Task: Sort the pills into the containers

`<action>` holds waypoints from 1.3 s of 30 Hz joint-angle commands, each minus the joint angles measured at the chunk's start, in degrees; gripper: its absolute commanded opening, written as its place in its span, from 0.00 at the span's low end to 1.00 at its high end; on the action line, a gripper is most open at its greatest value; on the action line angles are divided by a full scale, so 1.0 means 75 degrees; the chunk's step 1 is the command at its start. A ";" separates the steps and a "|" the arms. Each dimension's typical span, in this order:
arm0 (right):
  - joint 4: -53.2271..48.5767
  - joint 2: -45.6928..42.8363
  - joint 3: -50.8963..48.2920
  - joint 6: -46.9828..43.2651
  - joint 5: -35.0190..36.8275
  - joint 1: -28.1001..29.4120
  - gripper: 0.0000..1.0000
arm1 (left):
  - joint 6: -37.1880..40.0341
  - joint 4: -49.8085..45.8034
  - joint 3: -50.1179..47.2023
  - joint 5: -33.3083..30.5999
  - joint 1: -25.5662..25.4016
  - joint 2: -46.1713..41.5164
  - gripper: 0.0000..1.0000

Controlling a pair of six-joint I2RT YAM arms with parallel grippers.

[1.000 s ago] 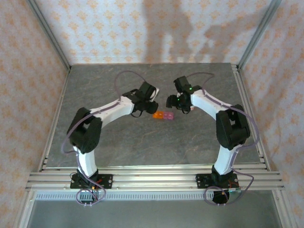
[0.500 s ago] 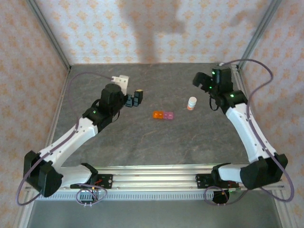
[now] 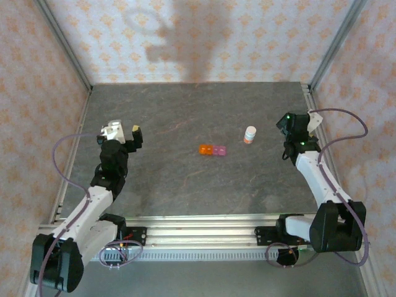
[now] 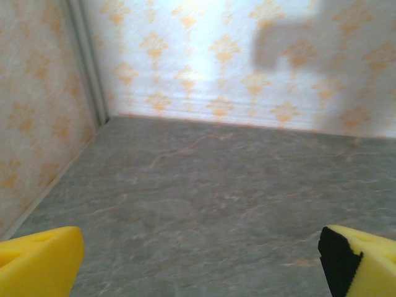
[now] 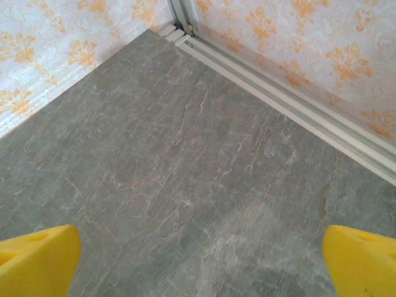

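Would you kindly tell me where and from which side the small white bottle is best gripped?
Probably around the white body of the bottle, above its orange band, coming level from the right: it stands upright and round, and the containers lie apart to its left.

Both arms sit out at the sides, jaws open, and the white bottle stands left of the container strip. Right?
No: the top external view shows the white bottle to the right of the container strip, not left. The rest holds.
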 commanded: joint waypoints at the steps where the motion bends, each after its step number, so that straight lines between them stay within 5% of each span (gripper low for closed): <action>1: 0.1087 0.0250 -0.0273 -0.0704 0.0492 -0.0029 1.00 | 0.0347 0.1545 -0.0546 -0.0013 0.0203 0.0626 1.00; 16: 0.5837 0.1434 -0.2964 -0.2232 0.0340 -0.0018 1.00 | 0.0441 0.6528 -0.1481 0.0146 0.0265 0.4842 1.00; 22: 0.7574 0.1521 -0.3847 -0.2475 -0.0218 -0.0015 1.00 | 0.0676 0.6297 -0.1439 0.0860 0.0257 0.4749 1.00; 27: 0.9498 0.2493 -0.4296 -0.2705 -0.0563 -0.0007 0.99 | 0.0923 0.4879 -0.0859 0.1519 0.0272 0.4538 1.00; 33: 0.7456 0.2341 -0.3407 -0.2819 -0.1009 -0.0017 0.99 | 0.0718 0.3884 -0.0323 0.1579 0.0447 0.4583 1.00; 39: 0.7701 0.2320 -0.3513 -0.2880 -0.0926 0.0040 0.99 | 0.0244 0.3450 -0.0059 0.1467 0.0792 0.4635 1.00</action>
